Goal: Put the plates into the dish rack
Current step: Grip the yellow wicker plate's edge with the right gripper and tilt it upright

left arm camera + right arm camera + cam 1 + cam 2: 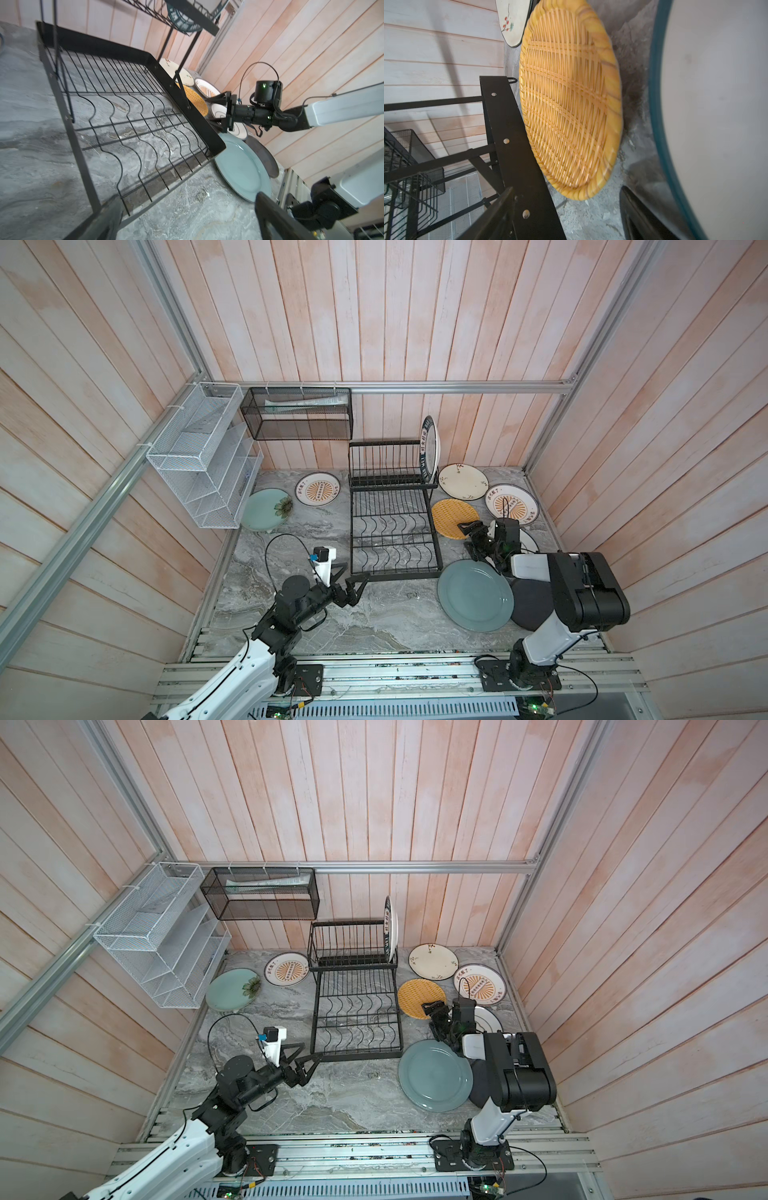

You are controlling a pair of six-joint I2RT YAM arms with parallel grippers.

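The left fingers [358, 577] stand wide open at the front corner of the dish rack [397, 576]. The right fingers [467, 526], open too, are at the rim of the yellow plate [451, 512], which lies flat on the surface [374, 614] beside the rack.

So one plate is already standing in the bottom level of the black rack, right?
Not quite. One plate does stand in the rack, but in its raised top level. The bottom level holds none. Both top views show it.
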